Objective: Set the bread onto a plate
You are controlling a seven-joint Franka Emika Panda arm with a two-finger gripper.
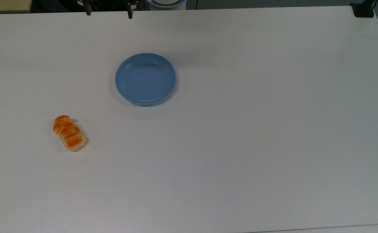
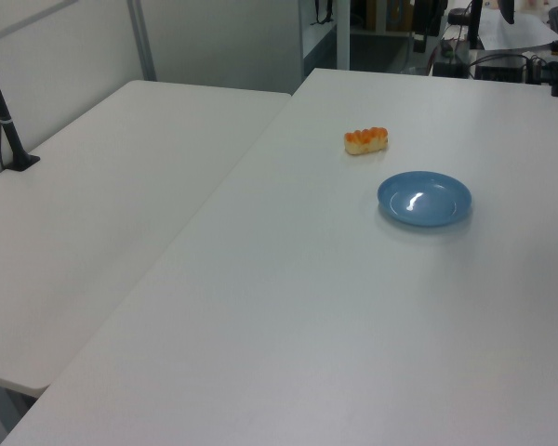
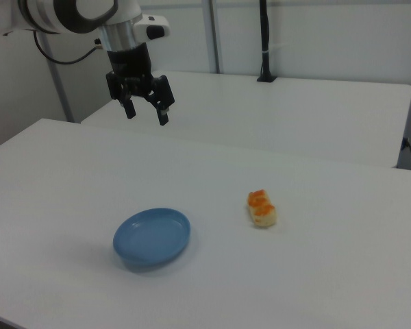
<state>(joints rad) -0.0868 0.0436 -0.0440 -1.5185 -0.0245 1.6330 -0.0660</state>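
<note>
The bread (image 1: pixel 69 133) lies flat on the white table, a small loaf with an orange-brown bumpy top and cream sides; I also see the bread (image 2: pixel 366 140) in the left view and the bread (image 3: pixel 262 208) in the right view. The light-blue plate (image 1: pixel 145 79) sits bare, apart from the loaf; the plate (image 2: pixel 424 199) and the plate (image 3: pixel 152 237) hold nothing. My gripper (image 3: pixel 146 113) hangs open high above the table, behind the plate, with nothing between its fingers. Its two fingertips (image 1: pixel 87 13) poke in at the top view's upper edge.
A black post (image 3: pixel 264 41) stands on the neighbouring white table (image 2: pixel 93 195). A dark clamp (image 1: pixel 363 9) sits at the top view's upper right corner. Monitors and cables (image 2: pixel 502 56) crowd the far end in the left view.
</note>
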